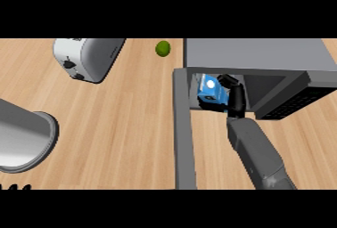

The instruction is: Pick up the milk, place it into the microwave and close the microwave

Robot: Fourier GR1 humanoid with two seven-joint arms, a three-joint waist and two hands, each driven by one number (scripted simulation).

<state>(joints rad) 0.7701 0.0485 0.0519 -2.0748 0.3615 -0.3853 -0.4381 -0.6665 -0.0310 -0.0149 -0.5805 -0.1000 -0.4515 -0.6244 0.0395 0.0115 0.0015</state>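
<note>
The milk (210, 90), a blue and white carton, is inside the mouth of the open grey microwave (263, 55) at the upper right. My right hand (236, 99) reaches into the opening and lies against the carton's right side, its fingers (227, 80) curled over the carton's far end. The microwave door (184, 133) stands open, stretching from the oven's left corner toward the lower edge of the view. My left hand (16, 187) shows only as fingertips at the lower left edge, resting open.
A silver toaster (85, 57) stands at the upper left. A green lime (162, 48) lies just left of the microwave's back. A large grey pot (23, 140) sits at the left edge. Bare wooden counter (125, 129) lies between pot and door.
</note>
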